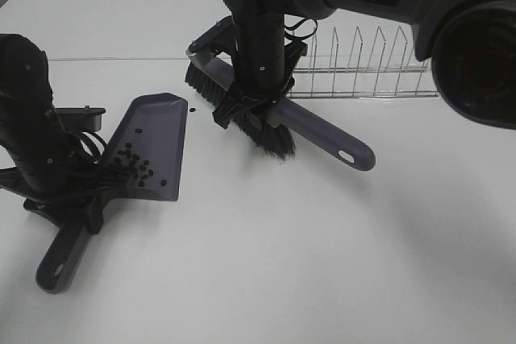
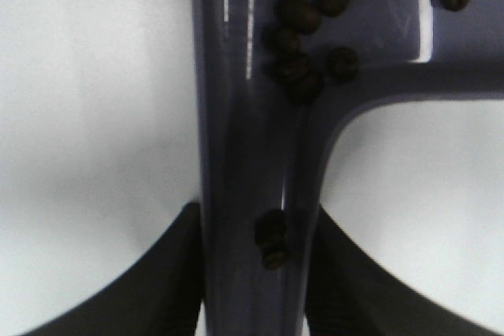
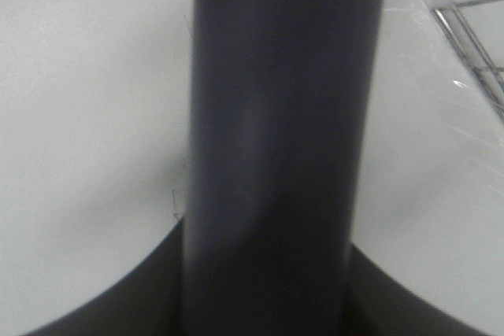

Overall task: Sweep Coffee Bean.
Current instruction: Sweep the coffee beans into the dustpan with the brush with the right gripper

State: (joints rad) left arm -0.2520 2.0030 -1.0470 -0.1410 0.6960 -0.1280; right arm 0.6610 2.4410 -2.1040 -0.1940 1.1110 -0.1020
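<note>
Most coffee beans (image 1: 133,163) are lying in the dustpan (image 1: 157,114), just ahead of the left gripper (image 1: 79,203), which is clamping the pan's handle. Two more beans (image 2: 272,238) are resting on that handle between its jaws, so tilting the pan back is likely to spill them. One stray bean (image 1: 193,110) is sitting on the table (image 1: 322,263) beyond the pan's far rim. The right gripper (image 1: 258,106) is clamping the brush (image 1: 322,130). A wire rack (image 1: 363,62) is standing close behind it, crowding any backswing.
</note>
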